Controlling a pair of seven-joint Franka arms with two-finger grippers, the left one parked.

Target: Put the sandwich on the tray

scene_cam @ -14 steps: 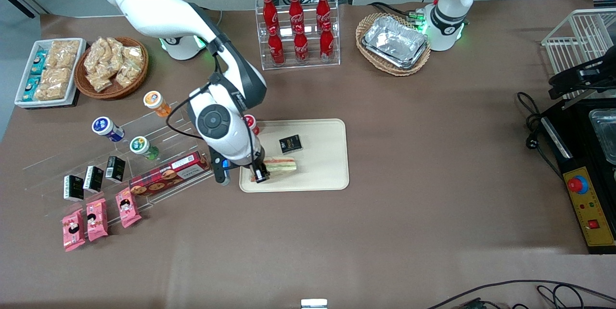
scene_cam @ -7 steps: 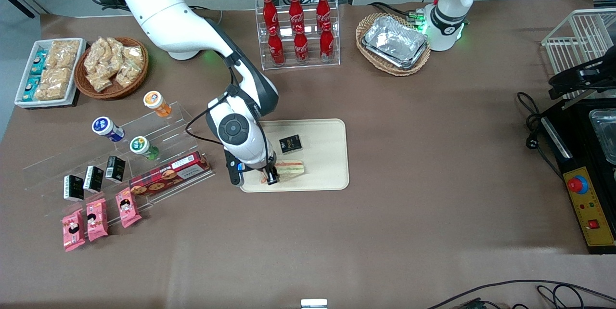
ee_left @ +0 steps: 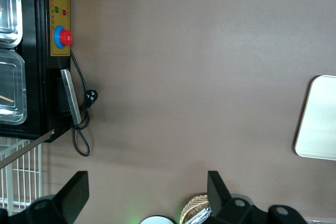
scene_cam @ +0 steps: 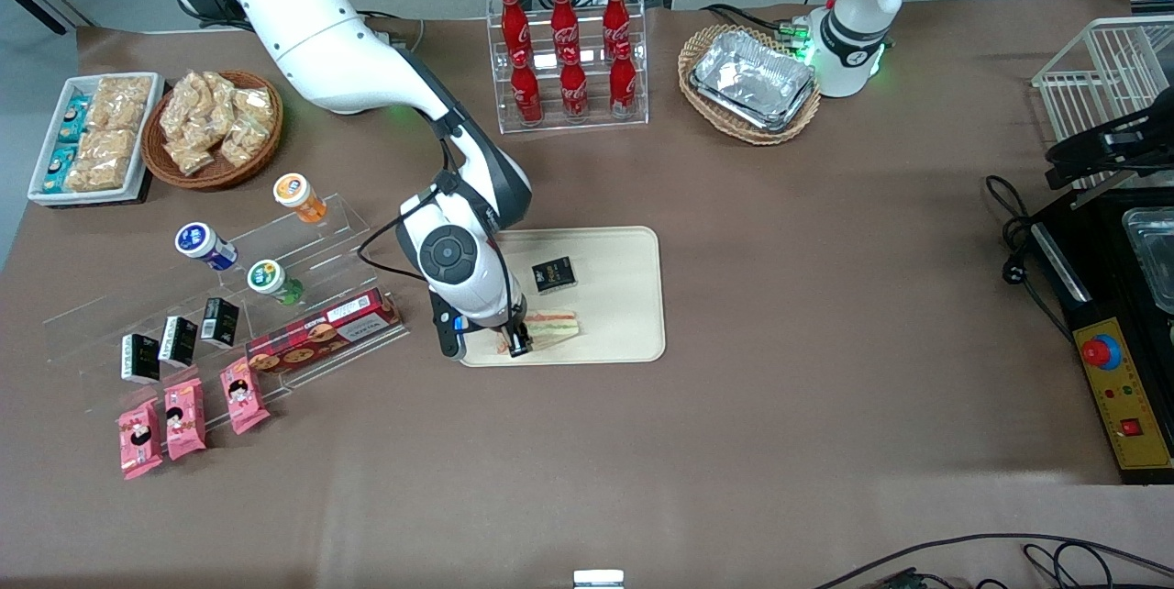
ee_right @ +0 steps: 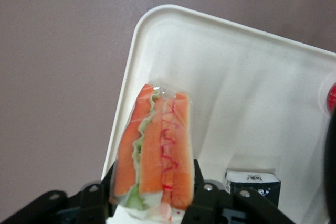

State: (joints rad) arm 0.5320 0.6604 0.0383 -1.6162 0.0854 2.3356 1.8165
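Observation:
The clear-wrapped sandwich [scene_cam: 553,328] with red and green layers sits low over the cream-beige tray [scene_cam: 624,314], near the tray's edge closest to the front camera. My right gripper [scene_cam: 516,337] is shut on the sandwich's end toward the working arm's side. In the right wrist view the sandwich [ee_right: 155,150] stands between the two dark fingers [ee_right: 207,192], and the gripper [ee_right: 152,195] holds it above the tray [ee_right: 247,103]. I cannot tell whether the sandwich touches the tray.
A small black box [scene_cam: 554,274] lies on the tray, farther from the front camera than the sandwich, and also shows in the right wrist view [ee_right: 252,183]. A clear stepped stand with a long red biscuit box [scene_cam: 323,329] stands beside the tray toward the working arm's end.
My gripper carried the sandwich a little along the tray toward the parked arm's end and slightly nearer the front camera, most of it in the first half second.

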